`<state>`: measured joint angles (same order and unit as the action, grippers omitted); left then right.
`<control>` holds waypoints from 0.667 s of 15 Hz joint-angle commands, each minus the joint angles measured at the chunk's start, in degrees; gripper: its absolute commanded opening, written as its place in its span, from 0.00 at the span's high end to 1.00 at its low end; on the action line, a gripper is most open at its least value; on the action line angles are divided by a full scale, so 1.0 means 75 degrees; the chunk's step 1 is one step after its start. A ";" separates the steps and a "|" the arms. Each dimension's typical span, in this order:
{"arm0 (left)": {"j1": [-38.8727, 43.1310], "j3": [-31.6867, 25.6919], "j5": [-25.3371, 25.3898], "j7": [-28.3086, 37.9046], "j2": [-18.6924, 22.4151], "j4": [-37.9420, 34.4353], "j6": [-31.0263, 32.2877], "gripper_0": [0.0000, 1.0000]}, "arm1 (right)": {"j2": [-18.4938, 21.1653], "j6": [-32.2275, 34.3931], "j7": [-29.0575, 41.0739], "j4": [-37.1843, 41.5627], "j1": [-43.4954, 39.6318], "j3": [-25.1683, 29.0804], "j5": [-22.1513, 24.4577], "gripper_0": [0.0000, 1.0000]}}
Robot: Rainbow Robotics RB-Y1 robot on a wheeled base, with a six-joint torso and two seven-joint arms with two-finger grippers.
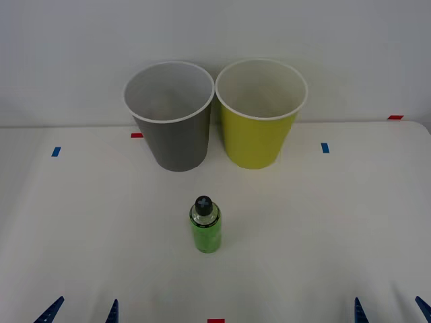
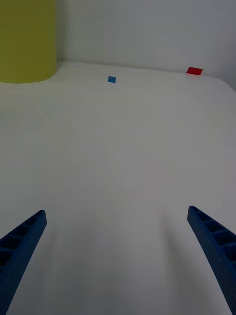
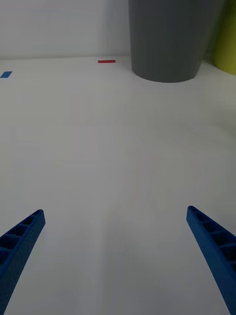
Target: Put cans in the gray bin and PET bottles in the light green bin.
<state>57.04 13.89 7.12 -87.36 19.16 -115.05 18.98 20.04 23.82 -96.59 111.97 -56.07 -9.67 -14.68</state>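
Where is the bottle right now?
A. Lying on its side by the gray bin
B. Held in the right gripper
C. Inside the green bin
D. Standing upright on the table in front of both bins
D: the bottle stands cap-up on the table, nearer the robot than the gray bin and green bin, untouched.

Left tool (image 1: 82,311), right tool (image 1: 390,309) agape.

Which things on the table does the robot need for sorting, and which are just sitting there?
For the job:
- PET bottle, standing in front of the bins
- light green bin
- gray bin
- left end effector and right end effector, both open, at the near edge

Just there:
- blue tape marks
- red tape marks
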 commanded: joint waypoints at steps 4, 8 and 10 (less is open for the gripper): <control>0.0000 0.0000 0.0000 0.0000 0.0000 0.0000 0.0000 0.00 | 0.0000 0.0000 0.0000 0.0000 0.0000 0.0000 0.0000 0.00; 0.0000 0.0000 0.0000 0.0000 0.0000 0.0000 0.0000 0.00 | 0.0000 0.0000 0.0000 0.0000 0.0000 0.0000 0.0000 0.00; 0.0000 0.0000 0.0000 0.0000 0.0000 0.0000 0.0000 0.00 | 0.0000 0.0000 0.0000 0.0000 0.0000 0.0000 0.0000 0.00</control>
<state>57.04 13.89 7.12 -87.36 19.16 -115.05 18.98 20.04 23.82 -96.59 111.97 -56.07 -9.67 -14.68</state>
